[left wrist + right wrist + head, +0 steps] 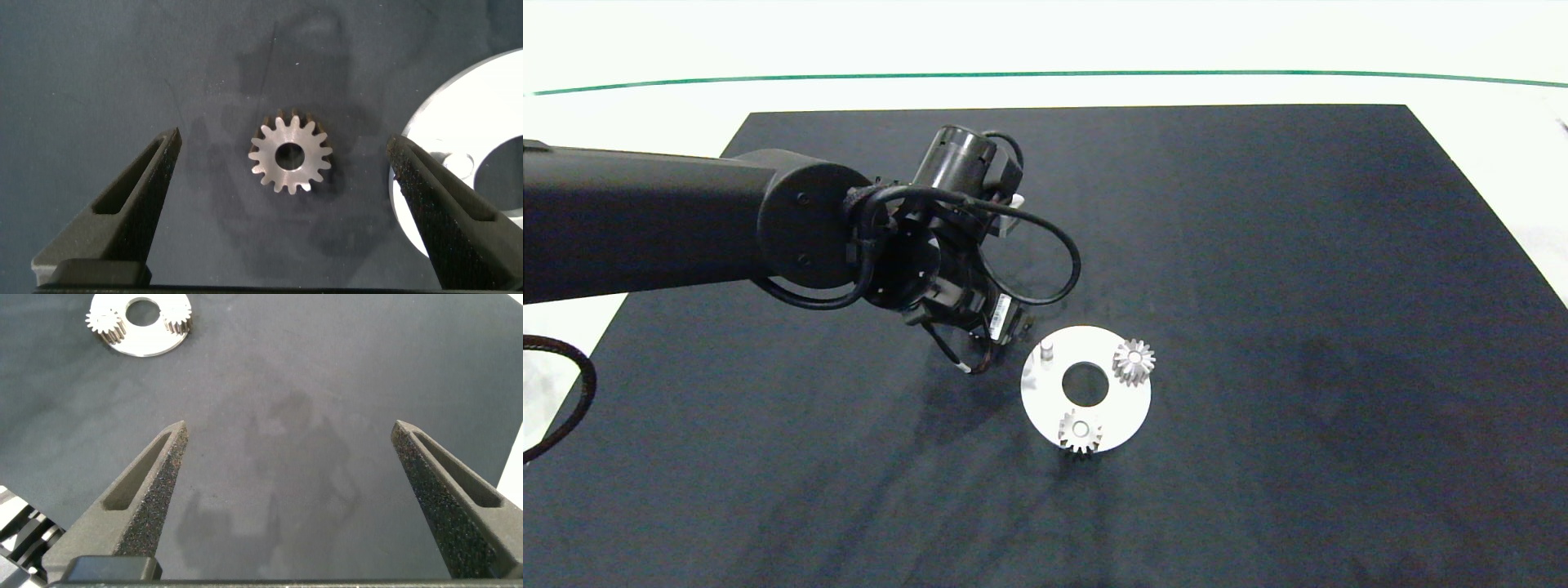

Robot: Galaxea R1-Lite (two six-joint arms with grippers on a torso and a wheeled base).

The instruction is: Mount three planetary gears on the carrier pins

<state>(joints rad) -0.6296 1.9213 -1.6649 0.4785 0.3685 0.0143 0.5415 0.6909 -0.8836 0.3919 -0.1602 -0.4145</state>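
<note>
A loose planetary gear [290, 153] lies flat on the black mat, and my left gripper [284, 139] hangs over it, open, one finger on each side and neither touching. Beside it is the white carrier disc [1114, 412]. The left arm's wrist [931, 261] hides this gear and the fingers in the head view. Two gears sit on pins on the disc, one at its far right [1134, 361] and one at its near edge [1080, 431]. A third pin [1046, 351] stands bare at the disc's left. My right gripper [288, 429] is open over bare mat, far from the disc [139, 345].
A black mat [1298, 327] covers most of the white table, with a green line [1045, 73] along the far side. A black cable loop [572, 400] lies at the left edge. The right arm is out of the head view.
</note>
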